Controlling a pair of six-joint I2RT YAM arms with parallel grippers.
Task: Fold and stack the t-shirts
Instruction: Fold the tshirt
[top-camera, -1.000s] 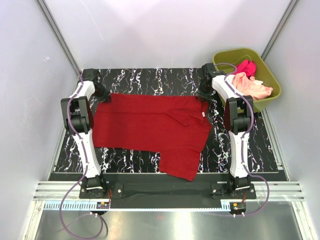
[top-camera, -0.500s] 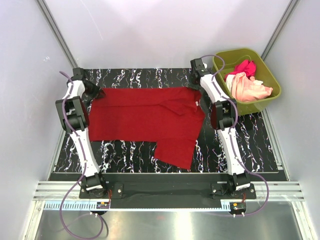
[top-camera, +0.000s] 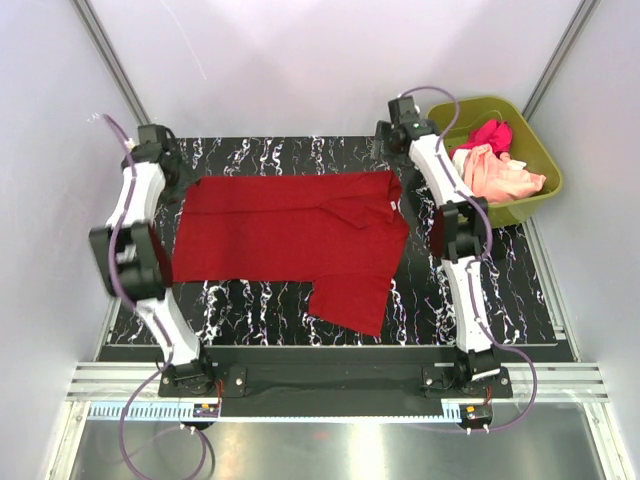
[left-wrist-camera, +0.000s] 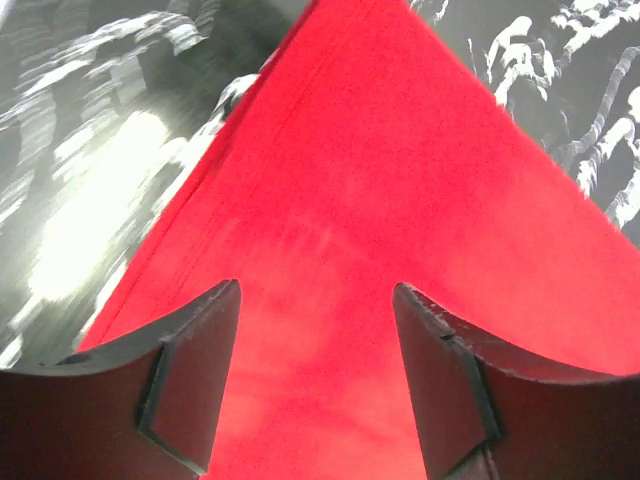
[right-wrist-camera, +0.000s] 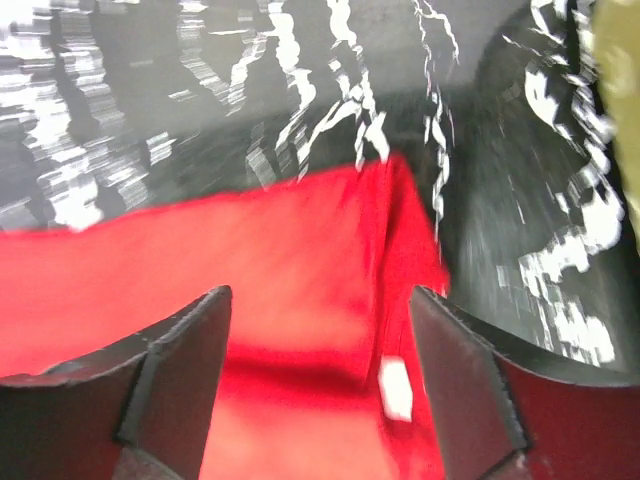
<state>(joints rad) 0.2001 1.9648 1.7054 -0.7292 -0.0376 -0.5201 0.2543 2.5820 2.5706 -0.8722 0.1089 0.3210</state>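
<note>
Both arms are being carried further toward the top of the frame than a second ago. The deep red shirt (top-camera: 290, 235) is being left higher on the counter (top-camera: 440, 300), its upper hem lying straighter.

Left claw (left-wrist-camera: 315, 300) is being held open above the shirt's upper-left corner, with nothing between the fingers. Right claw (right-wrist-camera: 320, 300) is likewise being held open over the upper-right corner, near the white label (right-wrist-camera: 395, 388).

The red shirt is being left spread at centre frame, one sleeve trailing toward the lower edge of the counter. Magenta-pink shirt (top-camera: 490, 133) and pale peach shirt (top-camera: 505, 175) are being kept in the olive tub (top-camera: 553, 180), upper right.

Risks being flagged:
- A flap appears to be lying doubled over near the label, so a fold started now is likely being skewed by that bunched layer.
- The trailing sleeve is being left near the counter's lower edge, and a drag that way could be pulling it off.
- Both wrist views are being blurred, so a re-grasp could be missing the hem or catching only one layer.
</note>
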